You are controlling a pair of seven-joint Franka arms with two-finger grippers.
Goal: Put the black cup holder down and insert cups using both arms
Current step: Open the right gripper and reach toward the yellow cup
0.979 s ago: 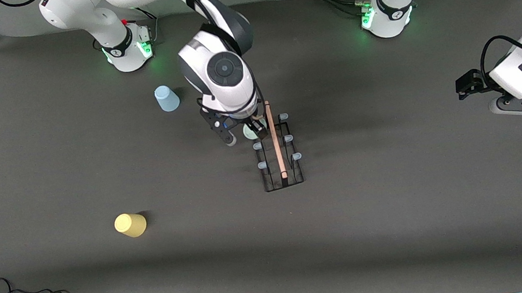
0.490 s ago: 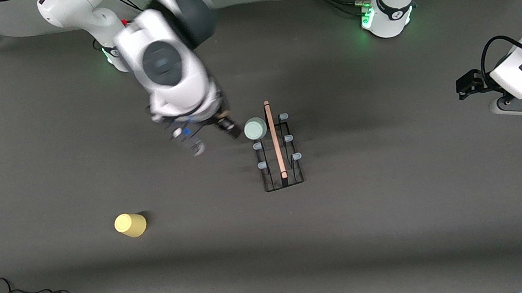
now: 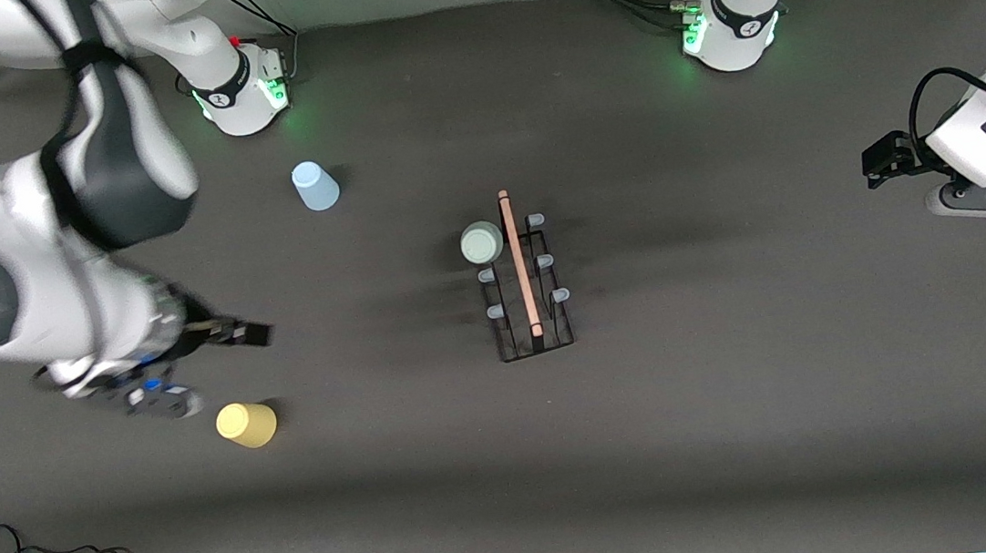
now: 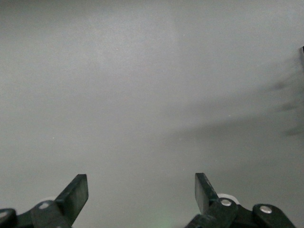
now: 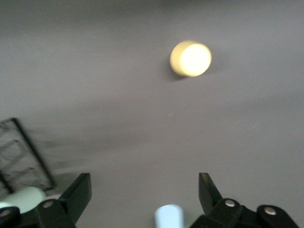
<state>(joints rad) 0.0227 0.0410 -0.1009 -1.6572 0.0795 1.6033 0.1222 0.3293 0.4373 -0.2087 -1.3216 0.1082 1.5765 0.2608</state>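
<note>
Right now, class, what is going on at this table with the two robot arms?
The black cup holder stands mid-table with the mint cup upside down on one of its pegs. The right gripper, jaws open and empty, hangs over the table beside the yellow cup, which sits upside down on the table. The blue cup waits near the right arm's base. The left gripper waits, open, at its end of the table.

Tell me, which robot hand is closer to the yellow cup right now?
The right. The right gripper hangs open beside the yellow cup, toward the right arm's end. The left gripper waits open at the left arm's end.
</note>
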